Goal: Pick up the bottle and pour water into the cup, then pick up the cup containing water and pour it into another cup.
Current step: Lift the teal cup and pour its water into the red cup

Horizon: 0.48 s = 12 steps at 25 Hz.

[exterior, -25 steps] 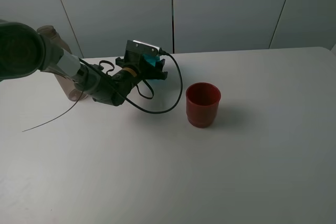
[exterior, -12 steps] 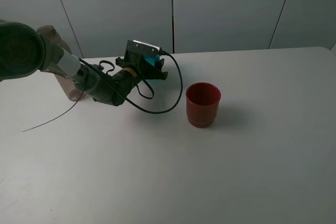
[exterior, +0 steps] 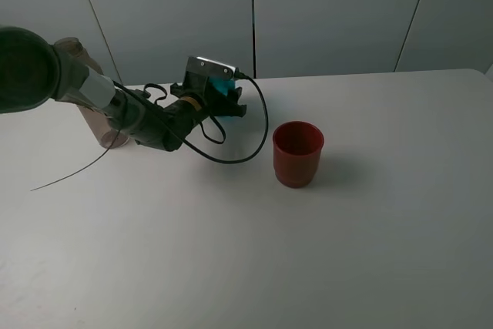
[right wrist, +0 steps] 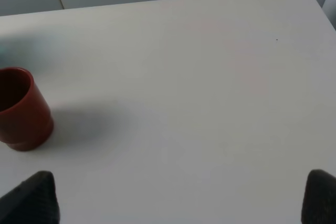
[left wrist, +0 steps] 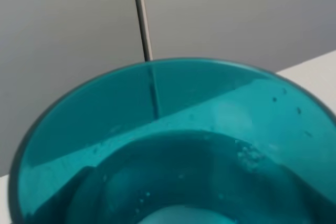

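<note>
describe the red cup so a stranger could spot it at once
On the white table, look just right of the looping black cable. The red cup stands there upright, alone. Unlike the see-through teal cup in the left end effector, it is opaque and untouched.

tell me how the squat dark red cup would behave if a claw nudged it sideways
The squat dark red cup is wide for its height, so it would probably slide on the smooth white table rather than tip. It looks empty, so likely light and easy to shove. Knocked over, its round wall might roll.
</note>
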Tool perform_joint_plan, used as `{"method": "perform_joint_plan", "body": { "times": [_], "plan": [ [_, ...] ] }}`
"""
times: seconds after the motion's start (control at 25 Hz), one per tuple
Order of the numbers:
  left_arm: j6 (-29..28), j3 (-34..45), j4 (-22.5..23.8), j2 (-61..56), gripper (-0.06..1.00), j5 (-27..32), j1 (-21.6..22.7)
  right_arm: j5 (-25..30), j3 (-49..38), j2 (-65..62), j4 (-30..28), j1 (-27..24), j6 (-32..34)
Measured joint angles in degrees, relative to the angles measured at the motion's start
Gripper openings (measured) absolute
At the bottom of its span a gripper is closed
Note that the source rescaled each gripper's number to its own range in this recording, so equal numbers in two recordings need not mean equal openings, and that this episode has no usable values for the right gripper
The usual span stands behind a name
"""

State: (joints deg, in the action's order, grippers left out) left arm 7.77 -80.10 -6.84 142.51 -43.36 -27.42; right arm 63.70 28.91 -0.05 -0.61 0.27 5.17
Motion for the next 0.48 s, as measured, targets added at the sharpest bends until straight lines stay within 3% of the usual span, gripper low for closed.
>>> {"method": "perform_joint_plan", "body": {
  "times": [0.16, 0.36, 0.48],
  "plan": [
    [-2.0, 1.1, 4.3, -3.6, 0.17, 8.8, 0.0, 0.0, 0.0, 0.0, 0.0, 0.0, 0.0],
    [-6.9, 5.8, 15.0, -9.5, 0.17, 10.9, 0.0, 0.0, 0.0, 0.0, 0.0, 0.0, 0.0],
    [-8.3, 8.7, 17.8, -13.3, 0.16, 11.2, 0.0, 0.0, 0.0, 0.0, 0.0, 0.0, 0.0]
  ]
}}
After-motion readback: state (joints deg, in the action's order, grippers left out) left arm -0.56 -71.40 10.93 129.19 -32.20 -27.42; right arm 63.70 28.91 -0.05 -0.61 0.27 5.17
